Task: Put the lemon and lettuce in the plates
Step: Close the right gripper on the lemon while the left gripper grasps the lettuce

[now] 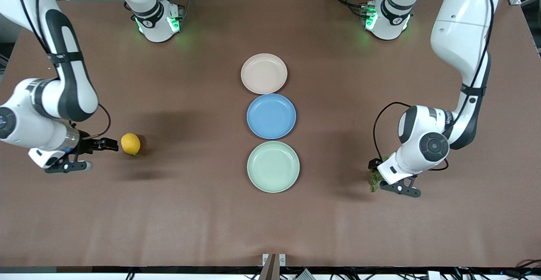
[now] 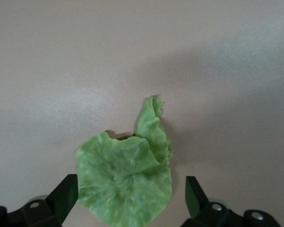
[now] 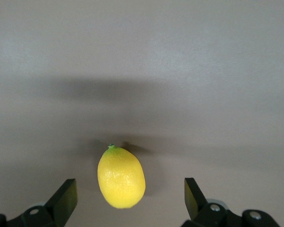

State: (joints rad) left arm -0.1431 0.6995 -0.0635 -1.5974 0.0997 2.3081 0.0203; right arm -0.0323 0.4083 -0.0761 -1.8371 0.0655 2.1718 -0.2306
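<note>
A broad brown desk point(image 1: 169, 212) fills the room's middle, with both arm bases glowing green along its edge farthest from the front camera. Three round plates sit in a line down the centre, each just beside the next: a pale beige-pink plate point(image 1: 264, 73) farthest from the front camera, a bright blue plate point(image 1: 271, 116) in the middle, and a pale mint green plate point(image 1: 273, 166) nearest. All three are bare.

Toward the right arm's end of the desk lies the lemon point(image 1: 130, 144), a small yellow oval resting on the desk surface, well apart from the plates. The right claw point(image 3: 130, 198) hangs well above the desk, short of it, fingers spread wide with the lemon point(image 3: 121, 177) not yet between them and touched by neither; it has hold of nothing.

Toward the left arm's end lies the lettuce point(image 1: 374, 181), mostly hidden under the wrist in the front view. From the left wrist view the ruffled green leaf point(image 2: 128, 175) lies on the desk, one edge curled upward. The left claw point(image 2: 131, 196) is low over it, its fingers wide apart on either side of the leaf, gripping nothing.
</note>
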